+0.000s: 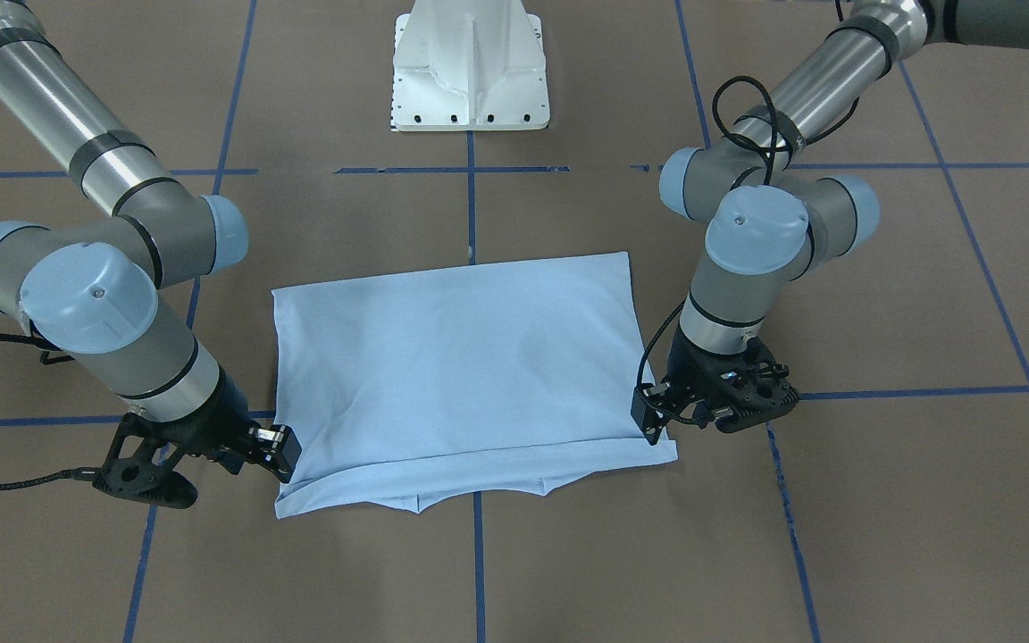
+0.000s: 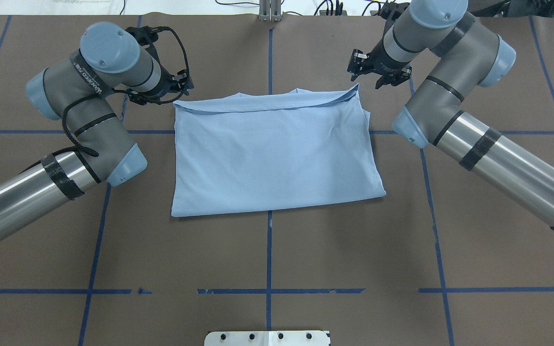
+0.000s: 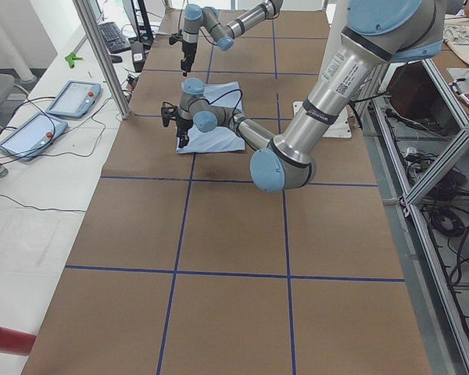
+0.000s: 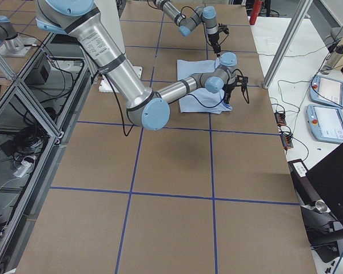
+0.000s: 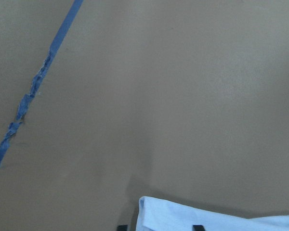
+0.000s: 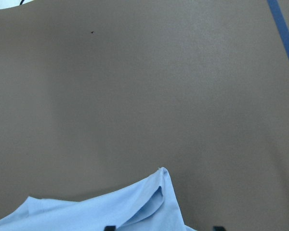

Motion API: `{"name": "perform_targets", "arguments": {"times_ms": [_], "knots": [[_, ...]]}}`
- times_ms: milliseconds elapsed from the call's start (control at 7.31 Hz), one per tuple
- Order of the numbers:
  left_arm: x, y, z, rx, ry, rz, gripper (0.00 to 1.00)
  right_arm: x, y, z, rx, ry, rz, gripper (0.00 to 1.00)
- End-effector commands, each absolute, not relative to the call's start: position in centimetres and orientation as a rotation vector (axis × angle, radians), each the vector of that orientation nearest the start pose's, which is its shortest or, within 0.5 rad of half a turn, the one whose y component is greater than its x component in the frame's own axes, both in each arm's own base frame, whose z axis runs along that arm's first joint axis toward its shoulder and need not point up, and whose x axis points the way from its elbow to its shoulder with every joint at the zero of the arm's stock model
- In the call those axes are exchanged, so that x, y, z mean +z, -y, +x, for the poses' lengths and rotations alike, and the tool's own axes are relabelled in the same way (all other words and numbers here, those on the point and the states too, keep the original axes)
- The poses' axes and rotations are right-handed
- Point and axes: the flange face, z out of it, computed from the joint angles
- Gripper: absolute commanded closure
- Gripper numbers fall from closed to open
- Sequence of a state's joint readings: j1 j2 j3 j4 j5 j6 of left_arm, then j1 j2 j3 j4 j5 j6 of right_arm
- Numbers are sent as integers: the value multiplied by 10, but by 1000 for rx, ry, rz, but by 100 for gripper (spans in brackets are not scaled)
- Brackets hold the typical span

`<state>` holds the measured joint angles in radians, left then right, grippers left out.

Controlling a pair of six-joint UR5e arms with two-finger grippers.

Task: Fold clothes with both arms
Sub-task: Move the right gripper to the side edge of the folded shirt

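The light blue clothes [image 1: 461,357] lie folded into a flat rectangle mid-table, with a lower layer poking out along the edge far from the robot [image 2: 267,103]. No print or collar shows. My left gripper [image 1: 657,427] hangs low at one far corner, my right gripper [image 1: 280,455] at the other. In the left wrist view the fingertips [image 5: 197,227] stand apart with the cloth's corner [image 5: 183,216] lying flat between them. The right wrist view shows the same: fingertips [image 6: 217,228] apart over a loose folded corner [image 6: 149,202]. Both grippers are open and hold nothing.
The white pedestal base [image 1: 470,71] stands behind the shirt on the robot's side. Blue tape lines [image 2: 269,230] grid the brown table. Beyond the far edge are a metal post [image 3: 102,55] and tablets [image 3: 74,98] on a side table.
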<state>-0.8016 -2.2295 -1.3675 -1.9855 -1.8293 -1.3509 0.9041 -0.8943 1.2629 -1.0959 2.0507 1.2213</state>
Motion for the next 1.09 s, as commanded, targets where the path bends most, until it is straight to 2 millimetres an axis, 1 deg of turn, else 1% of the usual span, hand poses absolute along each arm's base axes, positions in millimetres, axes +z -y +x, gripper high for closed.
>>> {"name": "perform_targets", "arguments": {"times_ms": [0, 137, 273, 410, 547, 684, 820, 957], "knots": [[283, 601, 430, -421, -928, 238, 0, 356, 604, -395, 260, 985, 132, 0], [273, 596, 427, -422, -927, 233, 0, 365, 559, -390, 230, 996, 117, 0], [263, 591, 422, -423, -930, 234, 0, 381, 512, -401, 201, 985, 102, 0], [258, 589, 420, -424, -933, 237, 0, 387, 481, -412, 184, 978, 92, 1], [255, 586, 420, -437, -941, 231, 0, 391, 458, -422, 165, 969, 92, 2], [251, 585, 419, -436, -949, 234, 0, 393, 450, -431, 151, 963, 87, 3], [250, 584, 419, -436, -951, 235, 0, 396, 446, -435, 147, 952, 75, 6], [248, 584, 418, -435, -955, 238, 0, 398, 439, -444, 134, 937, 59, 9]]}}
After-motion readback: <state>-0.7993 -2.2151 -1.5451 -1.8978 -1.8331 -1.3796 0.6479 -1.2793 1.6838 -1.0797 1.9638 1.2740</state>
